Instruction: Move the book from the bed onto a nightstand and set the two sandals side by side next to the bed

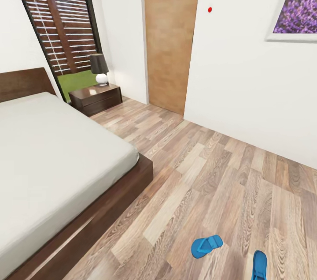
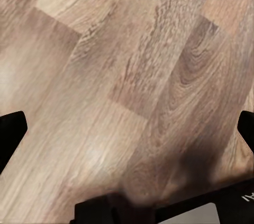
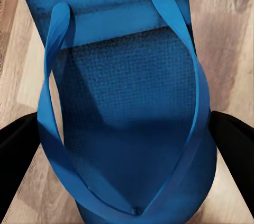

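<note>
One of two bright blue sandals lies on the wood floor near the foot of the bed (image 1: 53, 156), out in the open; the other sandal (image 1: 259, 266), cut off by the picture's lower edge, is held in my right gripper. In the right wrist view my right gripper (image 3: 127, 150) straddles a sandal (image 3: 127, 75), its black fingers (image 3: 18, 150) pressed against both sides, with the straps between them. My left gripper (image 2: 127, 134) hangs open over bare floor. The nightstand (image 1: 96, 98) stands beside the headboard at the far end of the bed. The book is out of view.
A dark-shaded lamp with a white base (image 1: 100, 68) stands on the nightstand. Behind it is a tall window (image 1: 61, 28). A brown door (image 1: 169, 37) and a white wall with a lavender picture (image 1: 297, 2) bound the floor to the right.
</note>
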Robot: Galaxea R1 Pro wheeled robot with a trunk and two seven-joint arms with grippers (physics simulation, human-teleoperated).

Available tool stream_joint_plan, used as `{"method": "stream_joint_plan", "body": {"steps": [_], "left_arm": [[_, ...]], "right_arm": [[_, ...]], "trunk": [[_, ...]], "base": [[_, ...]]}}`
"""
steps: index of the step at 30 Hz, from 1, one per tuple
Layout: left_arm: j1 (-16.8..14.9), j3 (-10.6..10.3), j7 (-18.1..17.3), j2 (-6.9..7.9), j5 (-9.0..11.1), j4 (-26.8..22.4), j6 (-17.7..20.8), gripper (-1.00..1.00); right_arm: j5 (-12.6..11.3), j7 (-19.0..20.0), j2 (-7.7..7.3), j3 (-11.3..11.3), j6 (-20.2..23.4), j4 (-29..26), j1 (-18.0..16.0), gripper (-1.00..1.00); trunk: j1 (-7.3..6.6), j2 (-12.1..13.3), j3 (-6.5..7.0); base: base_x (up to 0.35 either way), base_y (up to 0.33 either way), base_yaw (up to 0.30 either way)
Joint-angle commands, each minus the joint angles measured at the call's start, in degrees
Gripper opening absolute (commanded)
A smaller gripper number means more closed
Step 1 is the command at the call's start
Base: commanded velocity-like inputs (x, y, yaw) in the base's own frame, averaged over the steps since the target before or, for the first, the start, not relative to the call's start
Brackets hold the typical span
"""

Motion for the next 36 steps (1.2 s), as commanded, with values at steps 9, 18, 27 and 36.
{"method": "stream_joint_plan", "body": {"steps": [9,18,27,36], "left_arm": [[0.0,0.3,-0.4,-0.02,-0.3,0.0,-0.2,1.0],[0.0,0.3,-0.4,-0.08,-0.3,0.0,-0.2,1.0],[0.0,0.3,-0.4,-0.06,-0.3,0.0,-0.2,1.0],[0.0,0.3,-0.4,-0.03,-0.3,0.0,-0.2,1.0]], "right_arm": [[-0.4,0.3,-0.03,0.0,-0.1,0.1,0.0,-1.0],[-0.4,0.3,-0.02,0.0,0.0,0.1,0.0,-1.0],[-0.4,0.3,0.05,0.0,-0.1,0.2,0.0,-1.0],[-0.4,0.3,0.06,0.0,-0.1,0.1,0.0,-1.0]], "trunk": [[0.03,0.0,-0.05],[0.03,0.0,-0.05],[0.03,0.0,-0.05],[0.03,0.0,-0.05]], "base": [[0.323,0.0,0.0],[0.06,0.0,0.0],[0.253,0.0,0.0],[0.101,0.0,0.0]]}}
